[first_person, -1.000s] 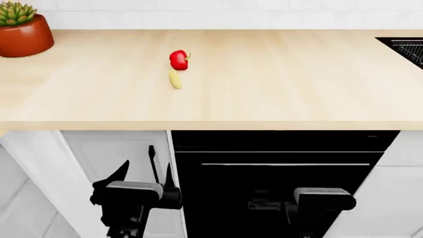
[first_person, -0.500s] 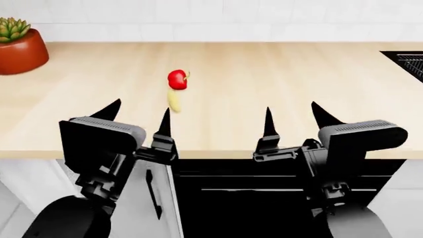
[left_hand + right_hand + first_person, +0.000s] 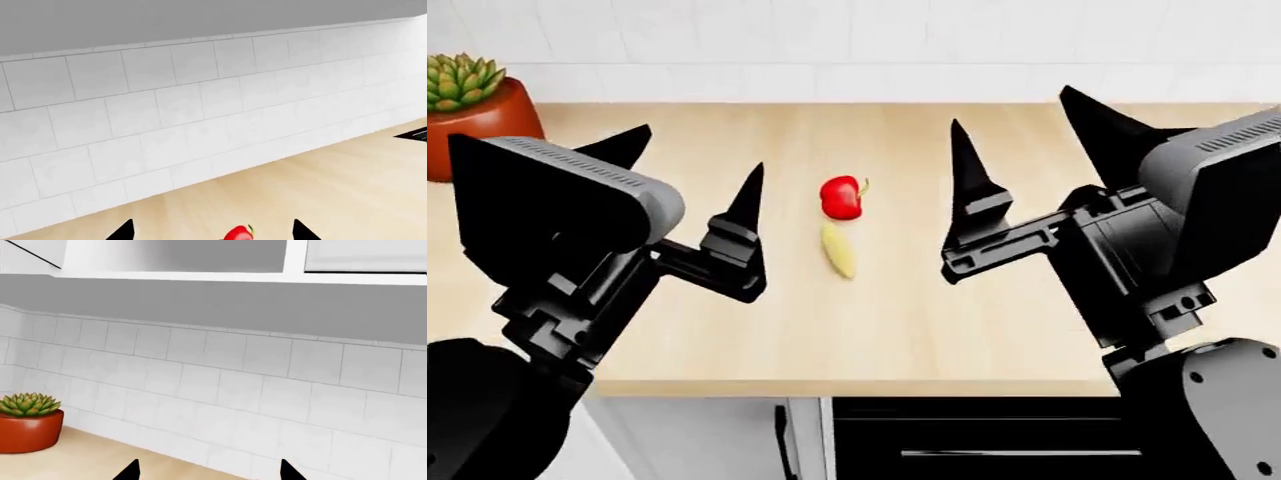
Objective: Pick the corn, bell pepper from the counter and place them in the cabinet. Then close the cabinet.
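Note:
The red bell pepper sits mid-counter, and the pale-yellow corn lies just in front of it, almost touching. Both rest on the beige counter. My left gripper hovers open to their left, and my right gripper hovers open to their right; neither holds anything. In the left wrist view the bell pepper shows between the spread tips of the left gripper, some way ahead. The right gripper faces the tiled wall, with the cabinet above it showing an open compartment.
A red-orange pot with a succulent stands at the counter's far left and also shows as the pot in the right wrist view. A white tiled backsplash runs behind. Below the counter are a black door handle and a dark oven.
Both arms have risen from below the counter's front edge to above it, flanking the vegetables. The head view has shifted with them. Both grippers stay open.

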You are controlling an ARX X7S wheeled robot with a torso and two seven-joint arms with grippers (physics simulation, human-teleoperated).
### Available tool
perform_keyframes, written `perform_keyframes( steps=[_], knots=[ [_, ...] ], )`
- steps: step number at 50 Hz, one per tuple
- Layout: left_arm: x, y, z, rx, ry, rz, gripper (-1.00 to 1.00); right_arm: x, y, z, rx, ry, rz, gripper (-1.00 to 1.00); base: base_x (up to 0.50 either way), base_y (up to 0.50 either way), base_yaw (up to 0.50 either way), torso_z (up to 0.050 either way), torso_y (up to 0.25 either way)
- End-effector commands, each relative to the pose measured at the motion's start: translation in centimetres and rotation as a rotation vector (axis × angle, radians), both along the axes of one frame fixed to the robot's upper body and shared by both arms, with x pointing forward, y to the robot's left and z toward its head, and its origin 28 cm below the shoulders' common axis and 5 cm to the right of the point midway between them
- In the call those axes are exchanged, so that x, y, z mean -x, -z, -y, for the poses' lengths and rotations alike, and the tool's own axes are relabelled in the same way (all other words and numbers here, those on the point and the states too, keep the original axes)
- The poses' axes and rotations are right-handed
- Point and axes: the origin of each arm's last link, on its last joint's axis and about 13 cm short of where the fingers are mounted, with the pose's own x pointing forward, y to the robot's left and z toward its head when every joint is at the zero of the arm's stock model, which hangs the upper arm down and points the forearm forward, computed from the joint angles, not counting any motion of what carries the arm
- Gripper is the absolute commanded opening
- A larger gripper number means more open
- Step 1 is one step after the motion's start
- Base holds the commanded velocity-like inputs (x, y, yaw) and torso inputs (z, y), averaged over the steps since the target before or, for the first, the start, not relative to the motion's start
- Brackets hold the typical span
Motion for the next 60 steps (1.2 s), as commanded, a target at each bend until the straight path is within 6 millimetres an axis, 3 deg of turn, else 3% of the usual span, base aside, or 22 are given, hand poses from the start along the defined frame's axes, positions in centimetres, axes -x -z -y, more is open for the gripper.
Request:
perform_keyframes(
  steps=[1, 11, 18, 27, 39, 60],
  knots=[
    [0.3, -1.5, -0.2, -0.058, 0.007, 0.006, 1.0, -0.1, -2.0, -0.1, 0.056, -0.087, -0.018, 1.0, 0.5, 0.07, 0.0, 0.05, 0.0],
    [0.7, -2.2, -0.4, -0.087, 0.011, 0.021, 1.0, 0.3, -3.7, -0.5, 0.124, -0.168, -0.059, 1.0, 0.49, 0.3, 0.0, 0.05, 0.0],
    [0.4, -2.6, -0.2, -0.148, 0.023, -0.017, 1.0, -0.1, -4.3, 0.3, 0.114, -0.108, -0.096, 1.0, 0.15, 0.09, 0.0, 0.044, 0.0],
    [-0.3, -2.5, -0.4, -0.192, 0.065, -0.141, 1.0, -0.5, -4.3, 1.3, 0.134, -0.067, -0.123, 1.0, 0.25, 0.21, 0.0, 0.001, 0.0],
    [0.1, -3.3, -0.1, -0.16, 0.047, -0.117, 1.0, -0.2, -3.9, 2.3, 0.141, -0.066, -0.142, 1.0, 0.36, 0.2, 0.0, 0.0, 0.0],
    [0.0, -3.1, 0.3, -0.16, 0.053, -0.108, 1.0, 0.3, -4.2, 3.2, 0.113, -0.025, -0.158, 1.0, 0.07, 0.03, 0.0, 0.0, 0.0]
  ],
)
